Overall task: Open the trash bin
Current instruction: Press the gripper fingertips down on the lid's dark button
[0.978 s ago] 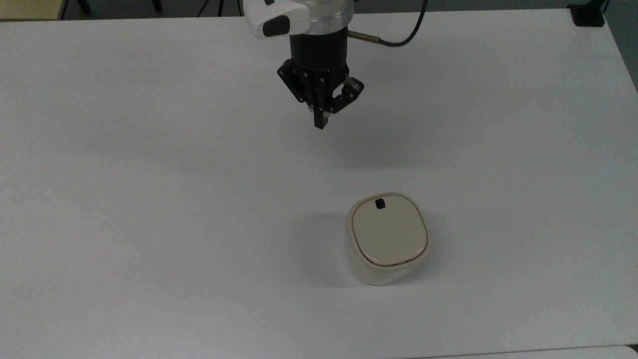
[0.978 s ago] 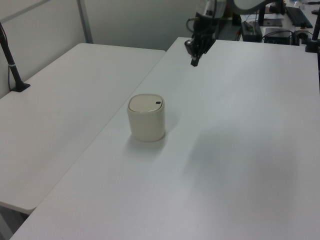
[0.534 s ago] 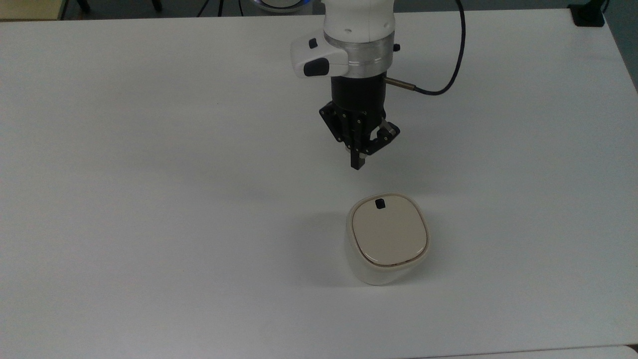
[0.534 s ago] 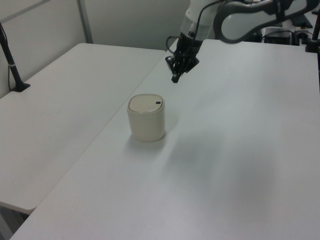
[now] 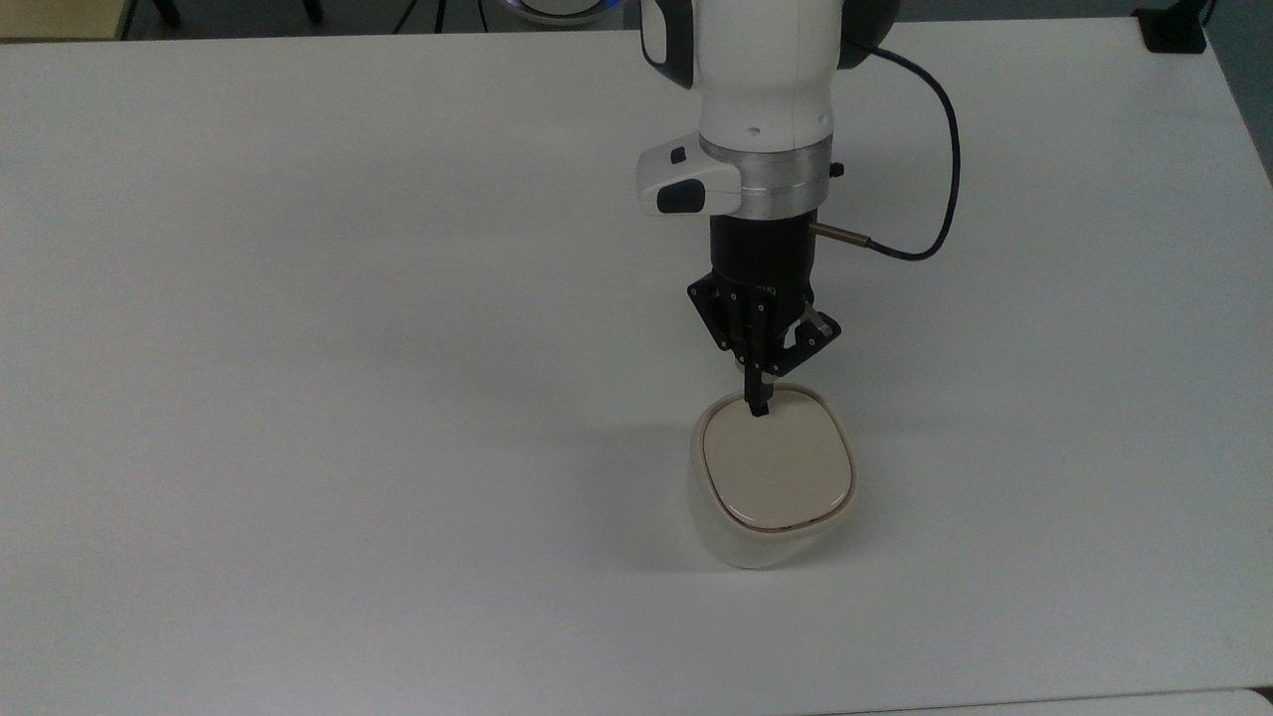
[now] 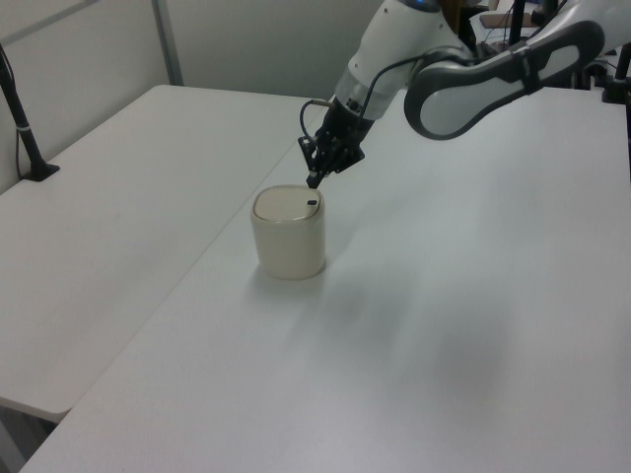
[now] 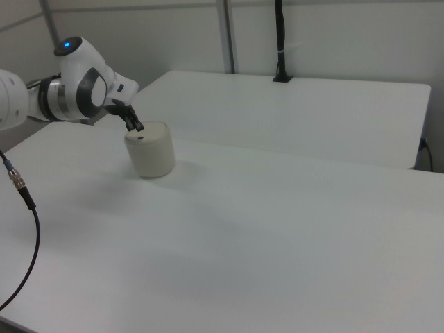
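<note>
The trash bin [image 5: 766, 497] [image 6: 288, 241] [image 7: 151, 156] is a small cream-white tub with a beige lid, standing upright on the white table with the lid down. My gripper [image 5: 760, 406] [image 6: 313, 181] [image 7: 139, 127] is shut, its black fingers together and pointing down. In the top view its tip lies over the far edge of the lid and covers the black button. In the left view the tip hangs just above the black button [image 6: 312, 203], with a small gap. The button [image 7: 139, 137] also shows in the right view, right under the tip.
A white table [image 5: 298, 348] carries the bin. A second white table [image 6: 108, 227] adjoins it on the left view's left, with a black post [image 6: 25, 128] clamped at its edge. A black cable [image 5: 935, 179] loops off the wrist.
The arm has come down and toward the bin, from well behind it to right over the lid's button. The fingers stay shut. The bin has not moved.
</note>
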